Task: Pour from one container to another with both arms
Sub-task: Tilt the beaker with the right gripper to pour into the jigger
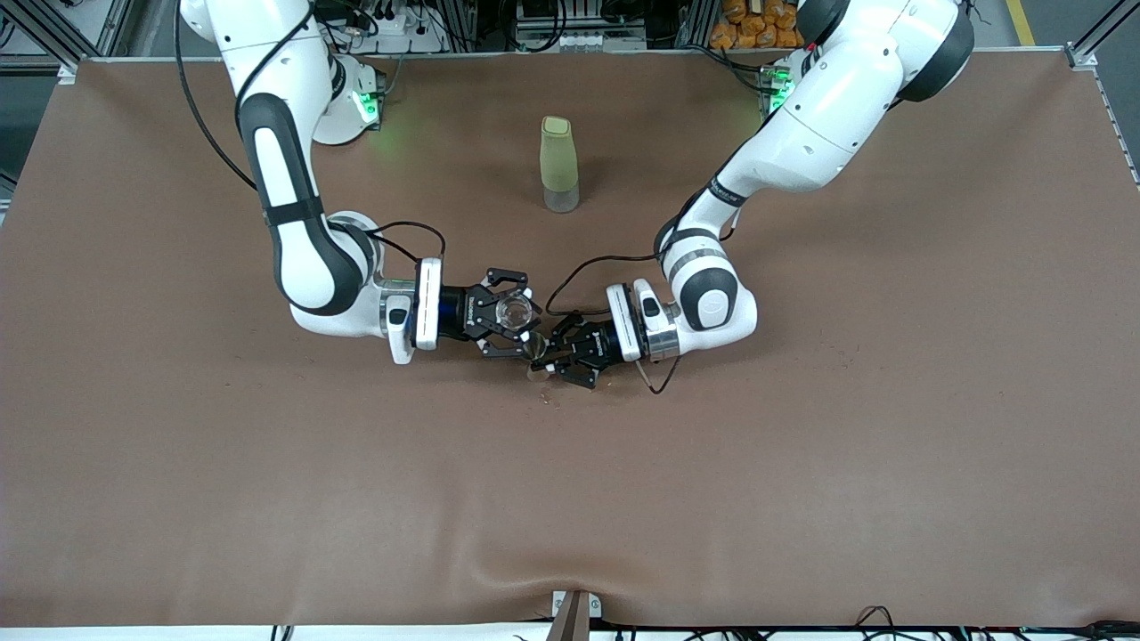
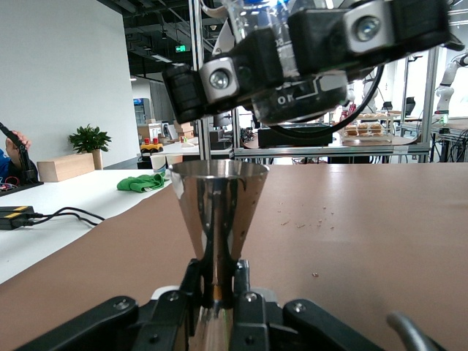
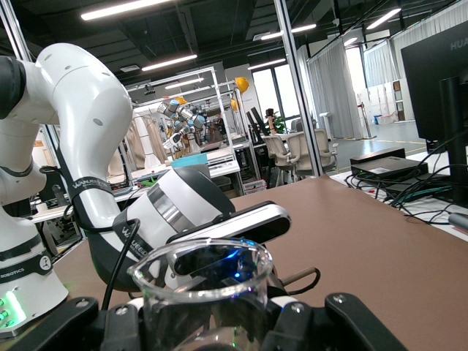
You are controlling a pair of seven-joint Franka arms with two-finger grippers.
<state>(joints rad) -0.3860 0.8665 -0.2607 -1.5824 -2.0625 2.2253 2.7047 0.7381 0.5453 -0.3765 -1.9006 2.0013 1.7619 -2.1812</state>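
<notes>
While right gripper (image 1: 521,313) grips beaker (image 1: 516,312) (upright), left gripper (image 1: 545,356) clamps jigger (image 1: 537,348).

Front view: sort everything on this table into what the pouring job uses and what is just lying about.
In use:
- clear glass beaker, held by the right gripper
- metal jigger, upright in the left gripper, beside the beaker
- scattered crumbs on the table by the jigger, possibly spilled

Lying about:
- tall green bottle, standing farther from the front camera, untouched
</notes>
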